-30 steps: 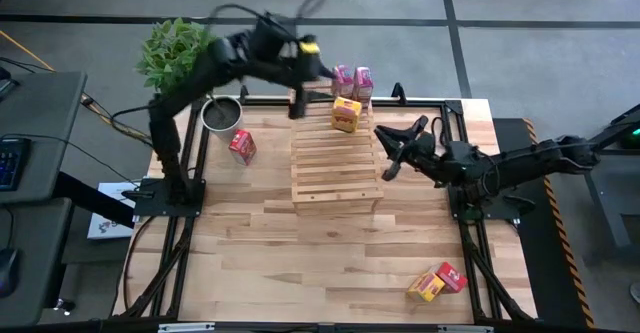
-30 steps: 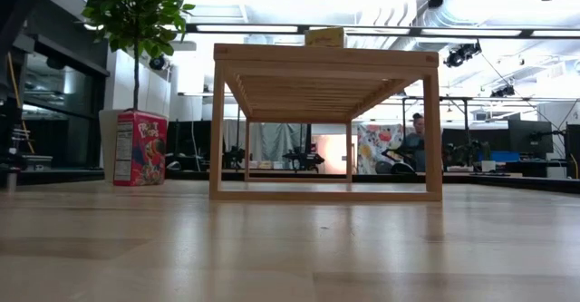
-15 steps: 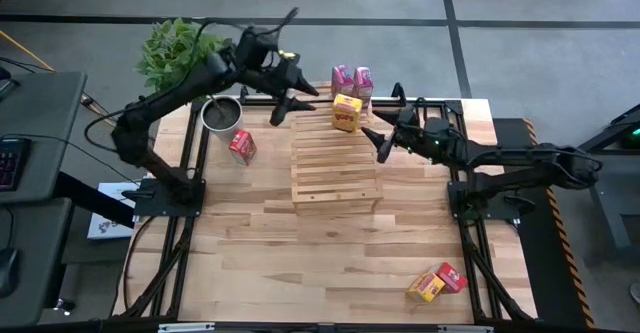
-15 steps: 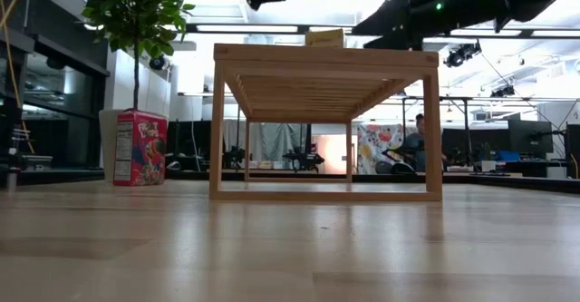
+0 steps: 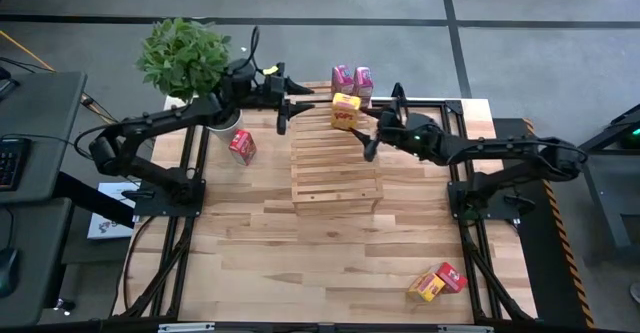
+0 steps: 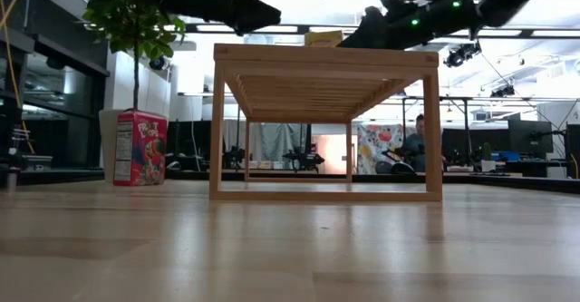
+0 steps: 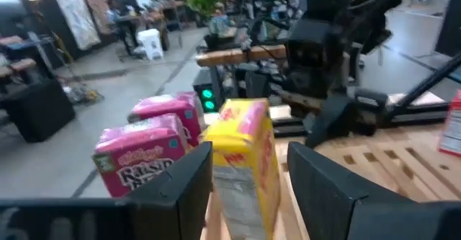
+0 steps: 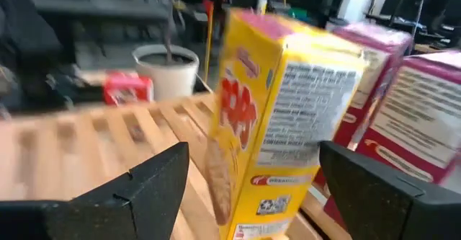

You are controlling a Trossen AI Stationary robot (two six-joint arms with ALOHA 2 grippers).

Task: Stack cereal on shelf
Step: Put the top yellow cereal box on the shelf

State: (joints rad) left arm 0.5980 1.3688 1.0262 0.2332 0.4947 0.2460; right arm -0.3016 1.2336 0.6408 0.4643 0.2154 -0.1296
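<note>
A yellow cereal box [image 5: 346, 111] stands upright on the far end of the slatted wooden shelf [image 5: 335, 168]; it also shows in the low view [image 6: 324, 37]. Two pink boxes [image 5: 352, 80] stand just beyond it. My left gripper [image 5: 284, 113] is open, level, to the yellow box's left and apart from it; the box shows between its fingers in the left wrist view [image 7: 245, 161]. My right gripper [image 5: 364, 138] is open, close to the box's right near side [image 8: 281, 110], touching nothing. A red box [image 5: 241, 146] stands on the table left of the shelf.
A potted plant [image 5: 185, 55] and a grey pot [image 5: 222, 113] stand at the far left corner, close behind my left arm. A yellow box [image 5: 425, 289] and a red box [image 5: 451, 276] lie near the table's near right corner. The shelf's near half is bare slats.
My left gripper has come down from above the shelf's far left corner, gone a little toward the table's left edge and levelled out, pointing at the yellow box. My right gripper has gone toward the far left, up to the yellow box. No box has moved.
</note>
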